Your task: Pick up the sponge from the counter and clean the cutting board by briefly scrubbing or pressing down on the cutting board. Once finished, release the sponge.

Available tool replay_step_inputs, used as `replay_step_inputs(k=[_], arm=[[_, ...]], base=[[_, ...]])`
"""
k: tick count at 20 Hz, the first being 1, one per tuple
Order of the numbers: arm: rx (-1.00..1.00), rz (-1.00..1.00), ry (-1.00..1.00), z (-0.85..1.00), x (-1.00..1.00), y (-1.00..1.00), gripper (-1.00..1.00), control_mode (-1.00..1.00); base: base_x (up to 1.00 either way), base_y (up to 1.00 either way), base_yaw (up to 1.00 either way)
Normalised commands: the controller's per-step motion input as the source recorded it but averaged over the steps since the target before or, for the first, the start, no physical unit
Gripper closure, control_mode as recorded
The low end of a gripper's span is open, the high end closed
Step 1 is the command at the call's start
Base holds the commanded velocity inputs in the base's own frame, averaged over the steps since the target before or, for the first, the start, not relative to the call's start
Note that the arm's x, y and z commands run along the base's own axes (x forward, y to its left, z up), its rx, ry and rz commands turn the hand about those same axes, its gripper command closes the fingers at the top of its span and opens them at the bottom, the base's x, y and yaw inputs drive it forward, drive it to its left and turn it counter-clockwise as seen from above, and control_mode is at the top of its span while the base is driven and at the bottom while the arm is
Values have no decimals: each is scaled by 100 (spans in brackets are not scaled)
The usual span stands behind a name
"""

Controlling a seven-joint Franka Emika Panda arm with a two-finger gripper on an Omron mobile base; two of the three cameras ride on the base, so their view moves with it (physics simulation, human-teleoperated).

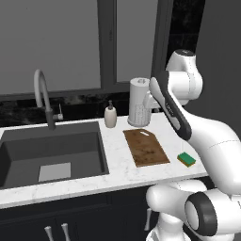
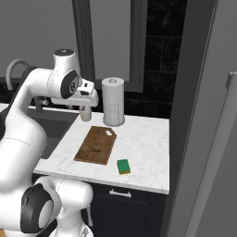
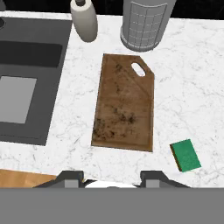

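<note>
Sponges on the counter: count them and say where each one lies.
1. The sponge lies flat on the counter, just off the cutting board's near right corner, apart from it. No other is visible.
</note>
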Motion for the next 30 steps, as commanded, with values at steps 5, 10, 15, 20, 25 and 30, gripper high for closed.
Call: replay_step_inputs(k=[5, 10, 15, 20, 25, 30], arm=[[0, 0, 0, -18, -19, -21, -100, -100], [0, 0, 1, -41, -19, -38, -100, -100], [-2, 0, 6, -41, -8, -28, -100, -100], [-6, 1, 1, -28, -23, -31, -100, -100], [0, 5, 0, -14, -1, -35, -100, -100], [-1, 2, 1, -44, -3, -50, -100, -100]], base=[[0, 0, 0], [0, 0, 0], [0, 0, 0], [0, 0, 0], [0, 0, 0], [0, 0, 0]])
